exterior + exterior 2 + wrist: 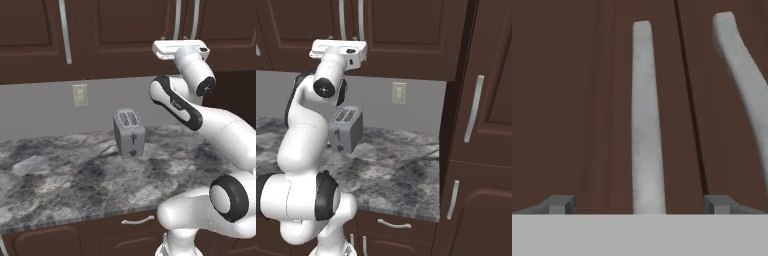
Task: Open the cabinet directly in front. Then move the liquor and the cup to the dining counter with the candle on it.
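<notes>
The arm is raised so that the hand [639,205] faces the cabinet [115,30] straight on, at the height of its door handles. In the hand view the two finger tips stand wide apart at the bottom, and one silver bar handle [645,120] runs up between them, close to centred. That alignment makes sense for a pull: the fingers need the bar between them before they can close on it. Nothing is gripped yet; the handle appears to lie a little beyond the tips, though the close view makes the gap hard to judge.

A second handle [743,80] curves up on the far side of the dark seam between the two doors, so the hand is aimed at the door whose edge meets that seam. Both doors look closed and flush. The liquor and the cup are presumably behind them, which is why the door comes first.

Below, the marbled surface [60,175] carries a toaster [129,132] near the wall, under an outlet [80,95]. The arm reaches over it without touching, so the toaster should not hinder the door's swing.
</notes>
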